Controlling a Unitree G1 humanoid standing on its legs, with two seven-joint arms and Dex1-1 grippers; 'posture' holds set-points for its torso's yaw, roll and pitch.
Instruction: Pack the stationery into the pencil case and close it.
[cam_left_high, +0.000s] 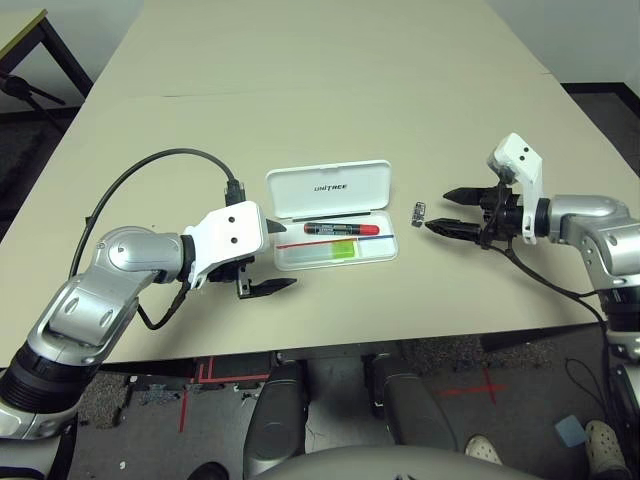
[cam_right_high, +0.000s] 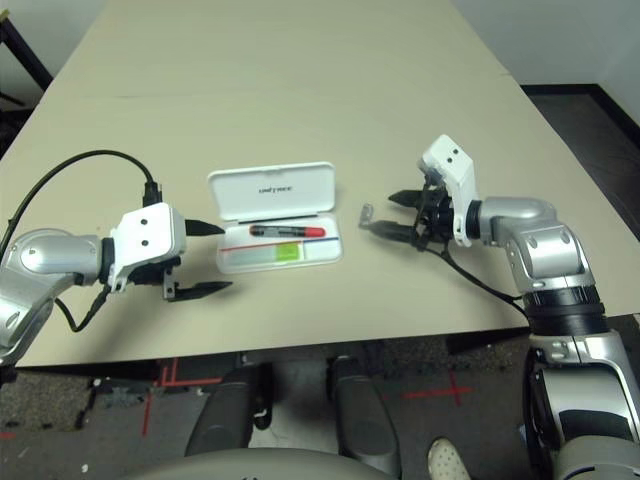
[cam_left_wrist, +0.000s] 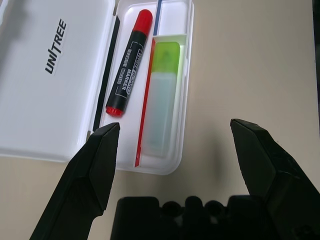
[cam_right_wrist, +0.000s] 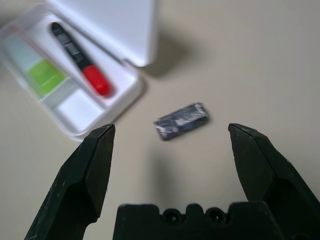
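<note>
With marker (cam_left_high: 341, 229) and highlighter (cam_left_high: 333, 251) lying in the open pencil case (cam_left_high: 330, 213), the empty, wide-open right end effector (cam_left_high: 449, 211) is facing the stubby piece (cam_left_high: 419, 212) on the table (cam_left_high: 320, 90), needing a centred, low pinch, while the left end effector (cam_left_high: 268, 258) is hanging open beside the case.

Place: robot lab or test room.
Table (cam_left_high: 330, 90): long, bare, beige.
Floor beside table: dark carpet with red tape crosses (cam_left_high: 487, 388).
Beyond table: plain white wall.
</note>
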